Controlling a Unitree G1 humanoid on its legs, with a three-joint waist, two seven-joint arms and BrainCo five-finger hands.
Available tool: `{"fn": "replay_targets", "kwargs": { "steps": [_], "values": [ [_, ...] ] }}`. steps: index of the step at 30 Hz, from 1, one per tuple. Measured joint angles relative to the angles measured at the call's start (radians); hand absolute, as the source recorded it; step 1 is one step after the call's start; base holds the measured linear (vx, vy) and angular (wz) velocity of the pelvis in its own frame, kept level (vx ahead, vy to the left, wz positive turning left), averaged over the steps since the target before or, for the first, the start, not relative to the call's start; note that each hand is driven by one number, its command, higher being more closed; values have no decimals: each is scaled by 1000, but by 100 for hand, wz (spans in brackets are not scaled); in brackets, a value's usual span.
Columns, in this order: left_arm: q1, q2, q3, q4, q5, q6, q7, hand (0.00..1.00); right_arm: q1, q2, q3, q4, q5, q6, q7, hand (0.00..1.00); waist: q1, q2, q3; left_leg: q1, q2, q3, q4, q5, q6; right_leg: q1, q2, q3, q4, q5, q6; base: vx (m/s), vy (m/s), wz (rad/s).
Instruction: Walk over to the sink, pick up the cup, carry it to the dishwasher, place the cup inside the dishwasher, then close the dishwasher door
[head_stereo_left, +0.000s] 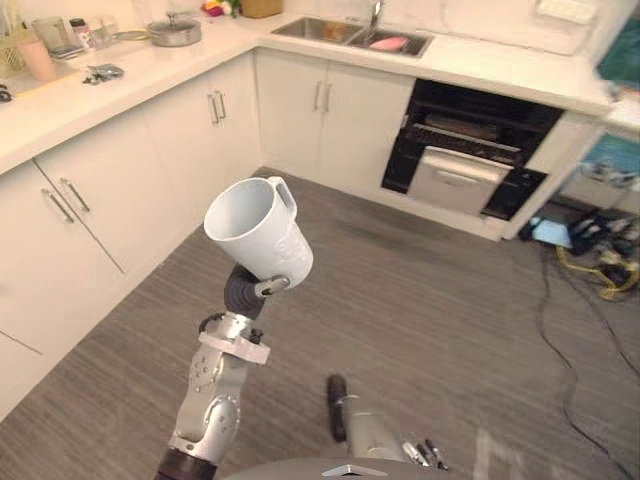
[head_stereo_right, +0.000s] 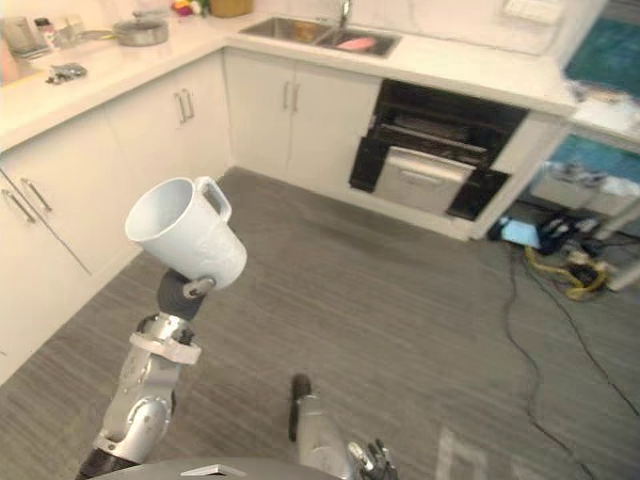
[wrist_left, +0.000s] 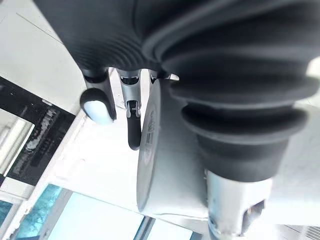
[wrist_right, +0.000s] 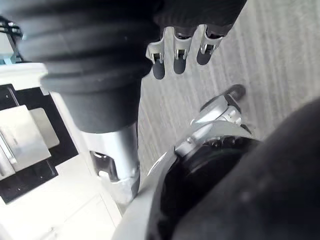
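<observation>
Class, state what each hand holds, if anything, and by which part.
The left hand holds the cup by its lower wall near the base, mouth tilted up. The right hand holds nothing.

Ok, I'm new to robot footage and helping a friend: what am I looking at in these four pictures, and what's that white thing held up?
It is a two-armed humanoid robot in a kitchen. The two wide pictures come from cameras in its head, looking down; the two close ones from cameras on its wrists. The white thing is a cup, tilted, gripped from below by the left hand. The right hand hangs low, fingers relaxed, holding nothing. Across the grey floor the dishwasher stands open under the counter, which holds the sink and a lidded pot.
</observation>
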Motion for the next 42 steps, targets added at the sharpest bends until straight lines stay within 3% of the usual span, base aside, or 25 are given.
{"fn": "replay_targets", "kwargs": {
  "steps": [4, 5, 6, 7, 9, 12, 14, 17, 18, 20, 22, 23, 24, 25, 26, 28, 29, 31, 33, 35, 37, 38, 40, 41, 42],
  "values": [
    [1, -23, -17, 0, 0, -26, 1, 100, 3, -7, -12, -38, -14, 64, 4, 0, -4, 20, -5, -7, 43, -41, 189, 271, -20, 63, 41, -28, 151, -201, -41, 726, -240, -3],
    [4, -38, -15, 0, 0, -32, 7, 100, 9, -15, -20, -54, -40, 77, 4, 0, -6, 32, -4, -42, 73, -53, 284, 438, -80, 121, 82, -29, 123, -232, -47, 772, -158, -31],
    [17, -45, -13, 0, -1, -36, 8, 100, 23, -19, -18, -76, -53, 82, -1, 0, -10, 41, -1, -111, 95, -63, 397, 728, -110, 208, 125, -19, 42, -254, -64, 753, -116, -22],
    [22, -53, -13, 0, 1, -39, 8, 100, 26, -19, -16, -82, -52, 76, -3, 0, -10, 46, 2, -174, 102, -67, 504, 741, -125, 253, 136, -19, -7, -251, -75, 540, -46, -12],
    [44, -79, 3, -10, 2, -49, 5, 100, 27, -22, 1, -70, -52, 53, -12, 0, 42, 26, 13, -462, 52, -2, 840, 426, -27, 420, 150, 17, -183, -228, -115, 458, -36, -29],
    [52, -48, 36, -64, -2, -68, 5, 100, -1, -36, 61, -72, -53, 15, -9, 0, 107, 5, 13, -652, 23, 125, 645, 209, 8, 577, 149, 79, -329, -206, -105, 485, -1, -67],
    [66, -43, 57, -107, -19, -68, 8, 100, -39, -51, 91, -75, -52, 2, -10, 0, 119, -11, 12, -685, -15, 158, 353, 185, 9, 643, 137, 131, -364, -225, -100, 579, 98, -70],
    [93, -42, 27, -140, -18, -68, 39, 100, -86, -48, 104, -70, -52, -16, -11, 0, 150, -33, 7, -695, -97, 109, -7, 380, -20, 715, 95, 206, -385, -300, -68, 619, 244, -76],
    [113, -42, 14, -140, -16, -70, 43, 100, -93, -41, 123, -67, -53, -15, -14, 0, 162, -66, -9, -679, -134, 114, -7, 439, 46, 731, 58, 237, -378, -338, -57, 617, 291, -52],
    [111, -35, 19, -138, -17, -69, 44, 100, -118, -15, 127, -53, -53, -13, -19, 0, 151, -90, -18, -685, -134, 133, 94, 351, 65, 714, 36, 263, -303, -332, -42, 699, 287, -41],
    [98, -19, 46, -132, -16, -69, 47, 100, -150, -2, 103, 3, -51, -7, -26, 0, 157, -102, -11, -700, -116, 140, 263, 284, 58, 700, 58, 307, -137, -256, -27, 644, 249, -40],
    [90, -12, 44, -127, -16, -71, 47, 100, -130, -1, 78, 26, -50, -8, -36, 0, 152, -115, -31, -664, -130, 122, 205, 268, 59, 654, 58, 302, -4, -238, 72, 378, 184, -40],
    [87, 3, 54, -140, -18, -73, 46, 100, -133, 2, 67, 50, -45, -10, -48, 0, 155, -117, -35, -606, -144, 131, 149, 217, 72, 560, 40, 289, 231, -189, 256, 345, 153, -41],
    [77, 22, 60, -145, -19, -67, 47, 100, -127, 19, 60, 47, -40, -11, -53, 0, 146, -160, -40, -546, -186, 139, 125, 181, 83, 455, -19, 260, 459, -112, 251, 395, 127, -40],
    [77, 21, 59, -148, -19, -64, 47, 100, -127, 26, 52, 47, -38, -16, -53, 0, 144, -168, -40, -516, -196, 146, 115, 163, 85, 404, -49, 226, 555, -109, 232, 456, 94, -32],
    [74, 9, 8, -143, -14, -53, 49, 100, -100, 31, 45, 30, -29, -39, -58, 0, 131, -137, -33, -370, -181, 158, 36, 121, 89, 261, -94, 94, 674, -154, 107, 494, 121, -22],
    [69, 10, -14, -143, -10, -52, 50, 100, -86, 32, 46, 12, -11, -39, -62, 0, 122, -126, -34, -332, -170, 156, 8, 121, 84, 230, -92, 64, 659, -178, 90, 477, 78, 9],
    [41, 11, -58, -143, 10, -50, 51, 100, -68, 39, 45, -60, 42, -51, -100, 0, 99, -105, -34, -236, -149, 153, -75, 123, 67, 153, -93, -18, 533, -221, 85, 477, 29, 12],
    [-14, 12, -78, -141, 24, -39, 53, 100, -62, 50, 45, -199, 77, -90, -186, 0, 70, -83, -22, -134, -112, 153, -129, 103, 23, 112, -85, -148, 230, -215, 46, 579, -31, 8],
    [-24, 16, -61, -142, 24, -28, 43, 100, -55, 69, 43, -333, 87, -112, -263, 0, 56, -77, -19, -81, -86, 161, -125, 72, -23, 119, -58, -218, -39, -125, -10, 606, -97, 3],
    [-5, 31, -45, -146, 23, -25, 32, 100, -23, 67, 50, -507, 87, -126, -336, 0, 47, -108, -23, -11, -105, 170, -108, 34, -53, 139, -68, -247, -155, 11, -71, 732, -156, -12],
    [22, 17, -47, -133, 23, -22, 16, 100, -29, 35, 47, -592, 88, -131, -378, 0, 39, -65, -21, 34, -65, 189, -76, 6, -63, 143, -43, -249, -60, 3, -113, 661, -123, -35],
    [37, 15, -63, -138, 24, -28, -2, 100, -32, 24, 44, -742, 78, -135, -452, 0, 31, -18, -23, 11, -13, 230, 67, 27, -69, 130, 0, -240, 29, -102, -125, 644, -162, -53],
    [32, 1, -81, -139, 25, -32, -3, 100, -30, 32, 34, -856, 68, -137, -491, 0, 21, 4, -19, -44, 32, 238, 241, 91, -70, 148, 40, -226, 48, -155, -127, 667, -209, -66],
    [30, -15, -99, -140, 32, -31, 5, 100, -20, 39, 22, -942, 65, -139, -525, 0, 21, 15, -12, -125, 81, 214, 450, 258, -50, 197, 75, -199, 35, -189, -127, 648, -172, -73]
  ]
}}
